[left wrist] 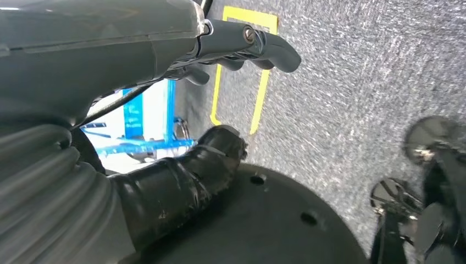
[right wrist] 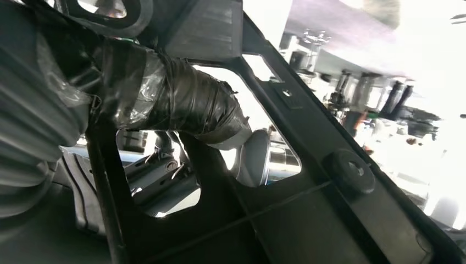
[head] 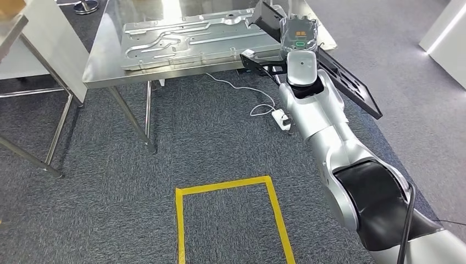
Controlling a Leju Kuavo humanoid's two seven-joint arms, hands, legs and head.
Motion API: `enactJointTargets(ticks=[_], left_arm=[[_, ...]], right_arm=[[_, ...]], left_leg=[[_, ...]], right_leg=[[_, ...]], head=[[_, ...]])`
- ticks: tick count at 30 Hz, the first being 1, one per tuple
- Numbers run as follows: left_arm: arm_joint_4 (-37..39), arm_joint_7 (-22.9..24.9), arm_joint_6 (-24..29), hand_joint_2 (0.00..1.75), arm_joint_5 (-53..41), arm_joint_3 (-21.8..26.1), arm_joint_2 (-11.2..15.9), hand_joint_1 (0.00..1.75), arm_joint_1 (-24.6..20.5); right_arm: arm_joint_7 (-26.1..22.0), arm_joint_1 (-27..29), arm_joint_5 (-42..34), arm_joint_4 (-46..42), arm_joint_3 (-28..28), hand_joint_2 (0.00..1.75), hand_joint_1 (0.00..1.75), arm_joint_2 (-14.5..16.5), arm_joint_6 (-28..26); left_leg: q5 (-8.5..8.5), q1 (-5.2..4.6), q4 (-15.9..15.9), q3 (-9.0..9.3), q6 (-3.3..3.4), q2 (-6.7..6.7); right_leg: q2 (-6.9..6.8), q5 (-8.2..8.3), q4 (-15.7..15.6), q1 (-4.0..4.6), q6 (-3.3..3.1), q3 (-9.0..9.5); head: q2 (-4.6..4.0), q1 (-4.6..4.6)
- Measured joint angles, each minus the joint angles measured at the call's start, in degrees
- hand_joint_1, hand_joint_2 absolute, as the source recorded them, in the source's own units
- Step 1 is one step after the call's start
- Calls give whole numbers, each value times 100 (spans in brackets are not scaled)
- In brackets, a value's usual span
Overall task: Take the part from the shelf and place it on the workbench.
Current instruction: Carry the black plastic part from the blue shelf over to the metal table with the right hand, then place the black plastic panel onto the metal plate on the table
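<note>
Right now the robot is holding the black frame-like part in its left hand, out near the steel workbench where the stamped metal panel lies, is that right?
Not quite: the right hand holds the black part, as the head view shows, with the right arm reaching in from that side. The left hand holds nothing. The rest stands: the part is out near the steel workbench, where the stamped metal panel lies.

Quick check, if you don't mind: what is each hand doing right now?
Left hand: holding nothing, fingers apart, hanging over the carpet.
Right hand: holding the black frame-shaped part at the steel workbench.
</note>
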Motion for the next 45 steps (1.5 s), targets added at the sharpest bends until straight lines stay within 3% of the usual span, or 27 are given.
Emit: enactJointTargets(ticks=[1,2,4,5,7,9,10,12,14,15,16,17,19,20,21,24,26,27,29,31,32,33,35,36,40,42,45], left_arm=[[0,-1,0,175,-2,-1,1,0,-2],[0,-5,1,175,-3,-1,1,0,-4],[0,-17,3,175,-4,0,6,0,-1],[0,-23,4,175,-4,0,10,0,-3],[0,-29,5,175,-3,2,16,0,-3],[-1,-31,4,175,-3,4,16,0,-1],[-1,-32,4,175,-3,5,15,0,5],[-2,-34,4,175,-3,7,13,0,-2],[-2,-35,3,175,-3,14,5,0,-18],[-2,-36,2,175,-4,19,2,0,-25],[-2,-37,1,175,-5,24,-2,0,-25],[-2,-38,-1,175,-7,27,-2,0,-23],[-2,-39,-5,175,-10,31,-5,0,-4],[-2,-40,-9,175,-13,33,-8,0,4],[-2,-43,-13,175,-16,36,-10,0,12],[-3,-52,-20,175,-27,43,-9,0,11],[-4,-60,-20,175,-30,46,-5,0,4],[-5,-63,-17,175,-31,51,-3,0,3],[-4,-68,-2,175,-34,72,-2,0,2],[-5,-69,18,175,-40,99,-2,0,-3],[-5,-69,22,175,-44,111,-2,0,-4],[-5,-69,25,175,-49,122,-2,0,-4],[-5,-69,26,175,-55,137,-1,0,2],[-5,-70,26,175,-57,140,0,0,4],[-4,-81,26,175,-68,161,-3,0,-1],[-4,-86,25,175,-79,172,-13,0,-1],[-4,-91,23,175,-106,182,-20,0,-1]], right_arm=[[-2,2,0,18,0,175,175,8,0],[-4,3,0,34,0,175,175,19,0],[-4,0,1,49,0,175,175,48,0],[-3,-6,1,56,0,175,175,56,-1],[-4,-14,2,71,0,175,175,67,-1],[-6,-14,1,80,-1,175,175,97,-3],[-4,-17,0,84,-1,175,175,112,-4],[-7,-32,1,93,-2,175,175,134,-6],[-17,-31,2,117,-2,175,175,125,-5],[-31,-19,2,138,-2,175,175,111,1],[-53,-7,2,160,-2,175,175,101,21],[-77,2,2,181,-2,175,175,93,50],[-129,-1,2,213,-2,175,175,89,115],[-155,-10,2,228,-2,175,175,90,138],[-179,-20,2,244,-2,175,175,92,153],[-214,-39,2,273,-2,175,175,108,160],[-222,-53,2,270,-2,175,175,117,150],[-226,-67,2,268,-2,175,175,118,146],[-217,-98,2,268,-2,175,175,118,146],[-185,-114,2,268,-2,175,175,118,157],[-168,-124,2,268,-2,175,175,118,166],[-148,-145,2,268,-2,175,175,119,175],[-99,-219,2,264,-2,175,175,116,198],[-78,-262,2,261,-1,175,175,113,220],[-27,-340,2,249,0,175,175,79,292],[21,-370,2,240,4,175,175,56,308],[69,-412,2,238,48,175,175,-28,396]], left_leg=[[50,5,64,-61,1,12],[211,5,-102,1,14,25],[616,-36,-867,382,92,170],[727,-81,-1204,564,148,276],[728,-159,-1481,710,231,398],[725,-150,-1576,749,281,298],[730,-129,-1642,804,302,236],[734,-83,-1758,926,351,123],[693,-80,-1767,978,391,0],[663,-80,-1753,996,404,-63],[626,-80,-1729,1020,407,-132],[582,-78,-1696,1048,402,-196],[465,-73,-1603,1103,370,-287],[407,-78,-1540,1106,342,-319],[367,-77,-1495,1091,315,-340],[317,-74,-1465,1045,248,-364],[248,-86,-1344,1011,186,-252],[170,-79,-1141,911,143,-166],[-13,-30,-489,525,60,-23],[-22,8,-38,171,24,9],[134,15,-97,128,28,11],[380,15,-357,188,49,11],[818,-18,-1033,449,130,17],[911,-47,-1274,565,179,22],[756,-95,-1705,850,329,36],[716,-75,-1851,1022,370,24],[621,-71,-1912,1182,423,-30]], right_leg=[[-65,-26,0,5,0,25],[-129,-56,0,12,4,61],[-252,-128,-11,28,19,160],[-307,-157,-25,40,34,202],[-423,-190,-74,63,76,258],[-534,-222,-136,87,128,315],[-495,-258,-123,86,149,336],[-243,-436,219,74,171,198],[-5,-681,951,68,174,-222],[34,-727,1257,71,178,-444],[48,-663,1392,70,180,-594],[52,-476,1308,68,181,-643],[61,36,685,64,173,-494],[78,196,380,69,163,-384],[94,248,189,80,141,-311],[119,163,58,96,61,-244],[110,137,-1,62,6,-165],[104,116,-26,43,-21,-109],[94,48,-45,42,-52,-7],[81,-41,-47,42,-50,96],[75,-92,-47,42,-43,161],[69,-146,-48,42,-33,236],[57,-245,-78,43,-3,375],[55,-270,-116,39,23,423],[26,-225,-187,45,159,520],[31,-275,125,44,173,374],[67,-650,1076,66,169,-270]], head=[[0,0],[0,-1],[0,0],[0,-1],[0,1],[0,3],[0,5],[0,10],[0,12],[0,13],[0,13],[0,14],[0,12],[0,13],[0,13],[0,15],[0,12],[0,9],[0,3],[0,3],[0,3],[0,3],[0,4],[0,4],[0,7],[0,8],[0,8]])
